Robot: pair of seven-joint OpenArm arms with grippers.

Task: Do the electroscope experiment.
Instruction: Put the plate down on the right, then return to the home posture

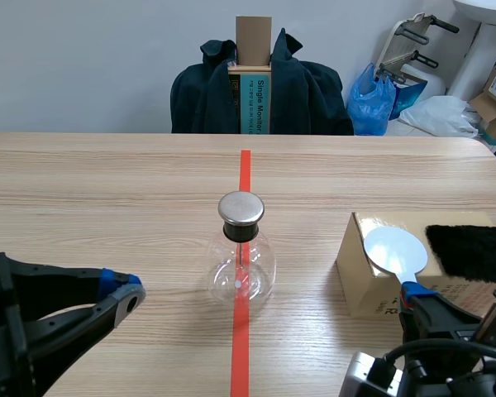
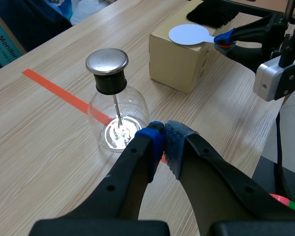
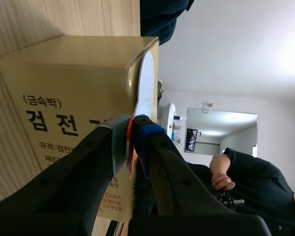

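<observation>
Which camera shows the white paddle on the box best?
The left wrist view: the white paddle rests on the box, its handle pinched by the right gripper. The scene view shows its face too, the grip less clearly; the right wrist view sees it edge-on.

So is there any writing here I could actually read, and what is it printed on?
"Single Monitor", then cut off: on the teal box across the table.
"(금속박)": on the side of the cardboard box.
"검전", the rest hidden by the right claw, which is shut on the white paddle: same box.
Smaller lines lower on that box: too blurred to read.
</observation>
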